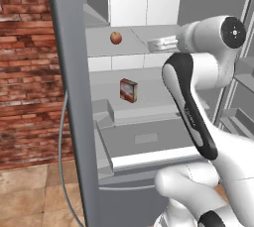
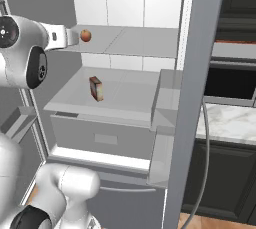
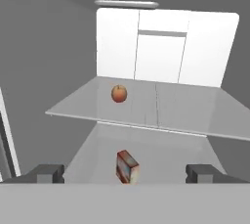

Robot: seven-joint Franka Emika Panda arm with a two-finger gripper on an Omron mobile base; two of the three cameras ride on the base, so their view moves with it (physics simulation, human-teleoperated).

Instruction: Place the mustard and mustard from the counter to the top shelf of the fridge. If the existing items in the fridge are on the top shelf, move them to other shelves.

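Note:
The fridge point(image 2: 150, 3) stands open. A small red-orange apple point(image 1: 116, 37) point(image 2: 86, 35) point(image 3: 119, 93) rests on the grey two-panel top shelf point(image 1: 144, 35) point(image 2: 135, 40) point(image 3: 185, 105), on its left panel. The reddish box point(image 1: 128, 90) point(image 2: 96, 88) point(image 3: 127, 167) stands upright on the white shelf point(image 1: 154, 99) point(image 2: 125, 93) point(image 3: 161, 154) below. My gripper point(image 1: 153, 45) point(image 2: 75, 38) point(image 3: 125, 174) is open and holds nothing. It hovers at top-shelf height in front of the shelf's edge, apart from the apple. The mustard is out of view.
A grey drawer point(image 1: 144, 139) point(image 2: 100, 138) sits under the white shelf. The fridge's grey side wall point(image 1: 69, 97) point(image 2: 195, 98) stands close beside the opening. The marble counter point(image 2: 232, 120) lies to the right over dark cabinets. A brick wall point(image 1: 25, 72) is at the left.

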